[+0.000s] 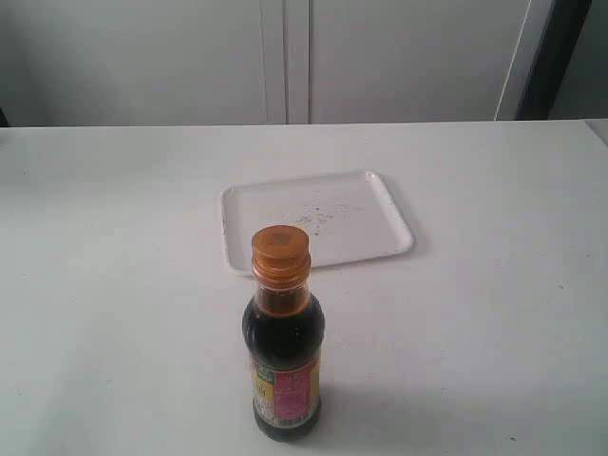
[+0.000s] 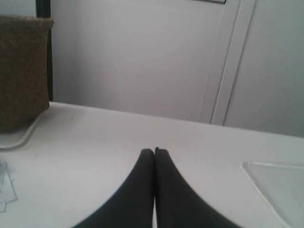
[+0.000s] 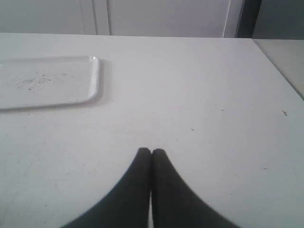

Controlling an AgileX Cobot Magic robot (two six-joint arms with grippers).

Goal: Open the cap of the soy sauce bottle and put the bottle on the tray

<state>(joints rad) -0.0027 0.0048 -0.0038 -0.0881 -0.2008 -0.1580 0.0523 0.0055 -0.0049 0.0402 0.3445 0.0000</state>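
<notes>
Nearest, soy sauce bottle (image 1: 283, 356) stands before tray (image 1: 399, 249); left fingers (image 2: 147, 159) and right fingers (image 3: 144, 156) closed, empty.

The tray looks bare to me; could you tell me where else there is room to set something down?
Yes, the tray holds only dark specks. The table is bare either side of it and of the soy sauce bottle, which stands well before its near rim.

left gripper (image 2: 154, 151): is showing two plain black fingers (image 2: 137, 190), smooth and matte, tapering to rounded tips
right gripper (image 3: 151, 151): is showing the same black fingers (image 3: 175, 199), broad at base, rounded tips
markings, screws, cables: none are showing
</notes>
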